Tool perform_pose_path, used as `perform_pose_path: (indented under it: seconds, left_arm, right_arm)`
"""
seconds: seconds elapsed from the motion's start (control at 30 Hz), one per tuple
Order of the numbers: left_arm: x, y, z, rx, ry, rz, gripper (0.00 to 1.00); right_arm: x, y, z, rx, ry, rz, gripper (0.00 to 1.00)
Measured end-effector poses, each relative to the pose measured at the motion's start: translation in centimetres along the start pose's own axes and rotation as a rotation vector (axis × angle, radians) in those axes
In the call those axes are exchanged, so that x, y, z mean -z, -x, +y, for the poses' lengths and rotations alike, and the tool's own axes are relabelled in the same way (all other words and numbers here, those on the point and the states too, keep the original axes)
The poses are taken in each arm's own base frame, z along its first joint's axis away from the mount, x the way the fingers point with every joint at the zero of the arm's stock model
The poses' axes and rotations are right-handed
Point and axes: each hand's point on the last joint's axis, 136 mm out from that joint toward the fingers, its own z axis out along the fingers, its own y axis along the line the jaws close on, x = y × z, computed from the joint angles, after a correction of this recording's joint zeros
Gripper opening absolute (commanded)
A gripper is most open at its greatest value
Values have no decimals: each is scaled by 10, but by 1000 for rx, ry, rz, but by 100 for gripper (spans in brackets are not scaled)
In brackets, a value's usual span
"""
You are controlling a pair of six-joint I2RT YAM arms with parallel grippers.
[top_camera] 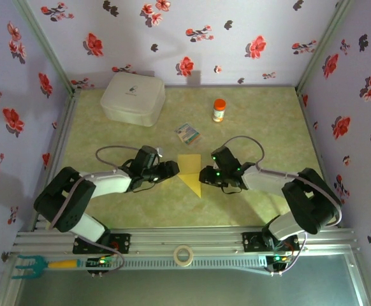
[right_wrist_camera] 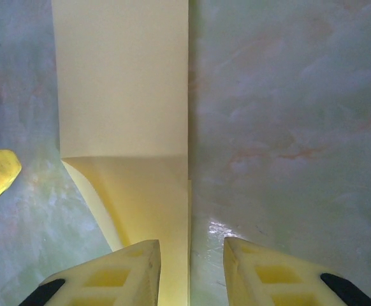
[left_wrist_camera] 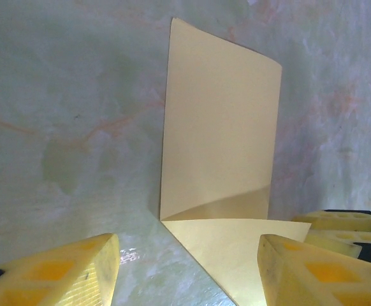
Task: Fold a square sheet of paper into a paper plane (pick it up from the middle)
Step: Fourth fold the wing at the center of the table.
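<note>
Centre: folded yellow paper lies between left gripper and right gripper, both part open, no lane through here.
Far left: white box blocks that corner.
Far middle: printed packet, orange-capped bottle, clear gap between them.
Near strip: bare table, free.
Far right: free up to the floral wall.

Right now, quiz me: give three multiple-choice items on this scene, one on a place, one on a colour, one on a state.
1. The white box sits: A back left; B back right; C by the near rail.
2. The bottle cap is: A blue; B orange; C green.
3. The yellow sheet of paper is: A crumpled; B flat, unfolded; C partly folded.
Key: 1 A, it stands near the left rear corner; 2 B, the top view shows orange; 3 C, a crease and a pointed end show.
</note>
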Motion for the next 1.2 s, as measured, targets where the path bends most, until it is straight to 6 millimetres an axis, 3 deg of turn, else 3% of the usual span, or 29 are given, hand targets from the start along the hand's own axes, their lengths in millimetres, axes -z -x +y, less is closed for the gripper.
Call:
perform_pose_path:
  seconds: [0.1, 0.23, 0.4, 0.53, 0.77, 0.97, 1.2]
  left_arm:
    - [0, 1, -1, 2, -5, -1, 59]
    - [1, 3, 0, 6, -6, -3, 59]
    - [1, 7, -2, 9, -11, -10, 59]
    - [2, 9, -4, 10, -16, -11, 59]
    - [-1, 10, -5, 21, -29, 12, 60]
    - [-5, 15, -15, 26, -65, 40, 61]
    - [-9, 15, -16, 44, -81, 67, 64]
  right_arm:
    - [8, 3, 2, 3, 4, -17, 34]
    - [17, 9, 18, 19, 74, -40, 35]
    - [7, 5, 26, 23, 121, -1, 35]
    - [-6, -3, 18, 10, 103, 47, 24]
    - [-1, -1, 25, 23, 137, 43, 10]
    - [10, 6, 33, 42, 182, 21, 7]
    - [16, 3, 28, 43, 197, 21, 7]
